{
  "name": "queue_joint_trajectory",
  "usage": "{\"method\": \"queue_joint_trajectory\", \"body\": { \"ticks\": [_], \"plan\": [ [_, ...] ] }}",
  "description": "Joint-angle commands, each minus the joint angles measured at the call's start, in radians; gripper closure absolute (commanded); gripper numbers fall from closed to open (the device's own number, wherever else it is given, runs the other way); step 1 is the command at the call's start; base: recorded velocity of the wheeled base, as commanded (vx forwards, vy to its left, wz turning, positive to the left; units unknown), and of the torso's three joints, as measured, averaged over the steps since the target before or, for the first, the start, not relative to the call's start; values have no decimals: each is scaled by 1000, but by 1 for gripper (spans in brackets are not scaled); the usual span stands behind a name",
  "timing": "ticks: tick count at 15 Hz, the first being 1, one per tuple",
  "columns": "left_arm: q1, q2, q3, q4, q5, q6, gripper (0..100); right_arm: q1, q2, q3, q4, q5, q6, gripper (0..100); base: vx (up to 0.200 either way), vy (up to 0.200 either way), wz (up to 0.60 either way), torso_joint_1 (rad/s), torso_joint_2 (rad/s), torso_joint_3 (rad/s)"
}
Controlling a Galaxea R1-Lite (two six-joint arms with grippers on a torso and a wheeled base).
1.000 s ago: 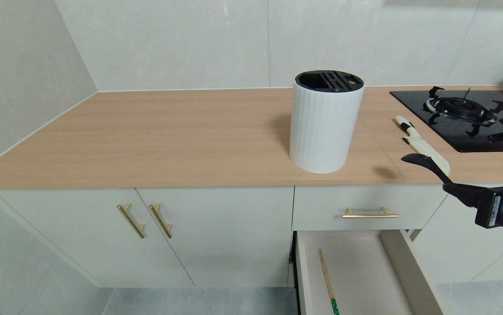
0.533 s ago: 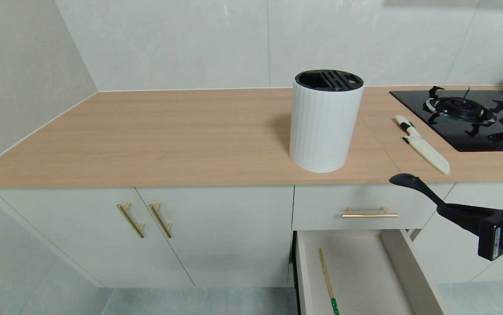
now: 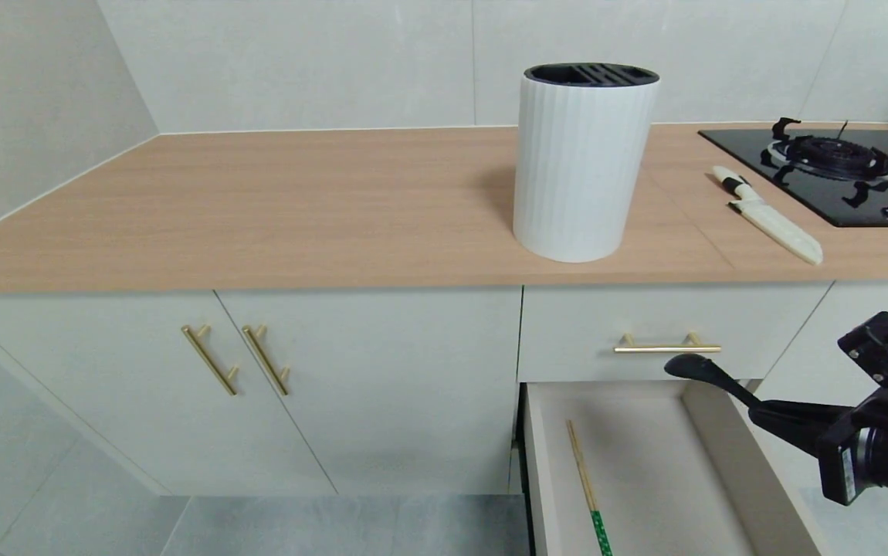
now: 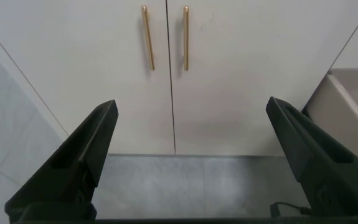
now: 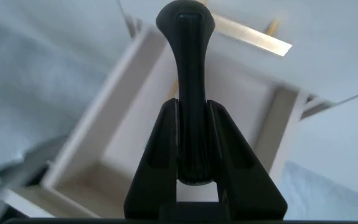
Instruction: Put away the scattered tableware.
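the thin wooden chopstick with a green end [image 3: 584, 486] and the open pale drawer [image 3: 730, 455] are cut off by the head view's bottom edge. one end of the black plastic utensil [image 3: 710, 372] is hidden inside the right gripper [image 3: 760, 408].

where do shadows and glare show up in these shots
Head view: the knife block casts a soft shadow leftward on the countertop. Left wrist view: the gold cabinet handles gleam. Right wrist view: a faint sheen runs along the black utensil clamped in the right end effector.
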Motion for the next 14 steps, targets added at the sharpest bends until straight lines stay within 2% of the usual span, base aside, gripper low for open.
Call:
{"method": "queue_joint_trajectory", "body": {
  "ticks": [1, 11, 14],
  "plan": [
    [-1, 0, 0, 0, 1, 0, 0, 1, 35, 5, 0, -2, -1, 100, 0, 0, 0, -207, 471, 256],
    [0, 0, 0, 0, 1, 0, 0, 0, 92, 13, -1, -5, -2, 100, 0, 0, 0, -191, 457, 264],
    [0, 0, 0, 0, 1, 0, 0, 0, 126, 5, -7, -14, -1, 100, 0, 0, 0, -53, 149, 67]
  ]
}}
